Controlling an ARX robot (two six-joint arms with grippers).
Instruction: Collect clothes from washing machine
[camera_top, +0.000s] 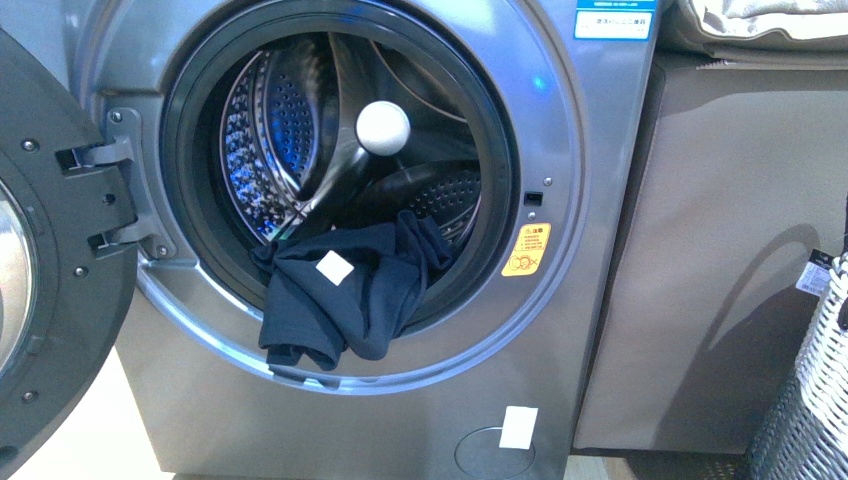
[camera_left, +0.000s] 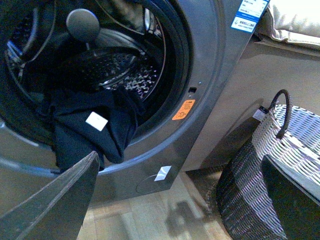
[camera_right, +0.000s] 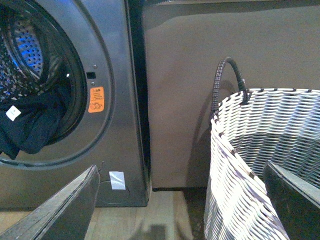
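While the washing machine (camera_top: 570, 230) stands with its door (camera_top: 50, 250) swung open to the left, the dark clothes (camera_top: 345, 300) lie bunched at the drum mouth, draped out over its lower rim. The left gripper (camera_left: 180, 157) is spread wide, holding nothing. The right gripper (camera_right: 181, 167) is also spread and empty, close by the woven basket (camera_right: 250, 165).

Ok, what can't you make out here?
Front view: the dark navy knit garment hides the floor of the perforated steel drum.
Front view: the blue-white label is cut off by the top edge; print too small.
Right wrist view: the woven white basket hides its bottom behind its wall.
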